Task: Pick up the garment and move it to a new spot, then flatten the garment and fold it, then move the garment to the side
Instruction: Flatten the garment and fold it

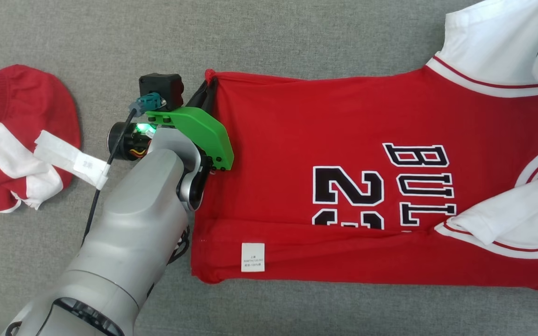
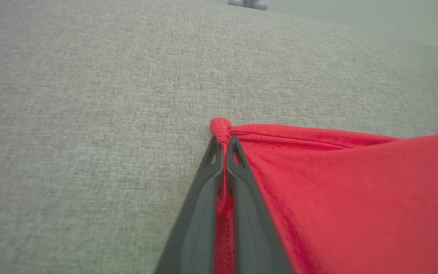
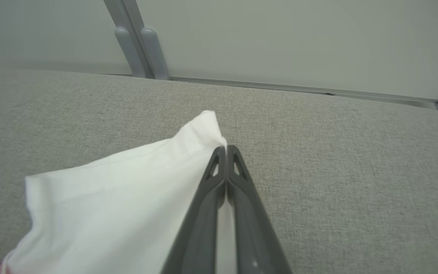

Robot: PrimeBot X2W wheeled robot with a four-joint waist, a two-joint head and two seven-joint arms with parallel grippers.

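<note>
The garment (image 1: 343, 186), a red jersey with white sleeves, is lying spread over the centre and right of the head view on the grey cloth surface (image 1: 297, 37). Its hem is facing frame left and its collar end is running off the right edge. Its lower long edge is lying folded over, showing a white label (image 1: 252, 256).

The left gripper (image 2: 224, 141) is clenching the upper hem corner. Red cloth is bunching into a knob just past the fingertips. The right gripper (image 3: 226, 149) is pinching the edge of a white sleeve (image 3: 127, 198), with cloth showing between the pressed fingers.

Bare surface is stretching along the top of the head view above the garment and along the bottom below it. At far left a red-and-white bundle (image 1: 17, 140) is sitting well apart from the hem, and the left forearm (image 1: 133, 242) is crossing the gap. In the right wrist view, the surface's far edge is meeting a pale wall (image 3: 299, 38).
</note>
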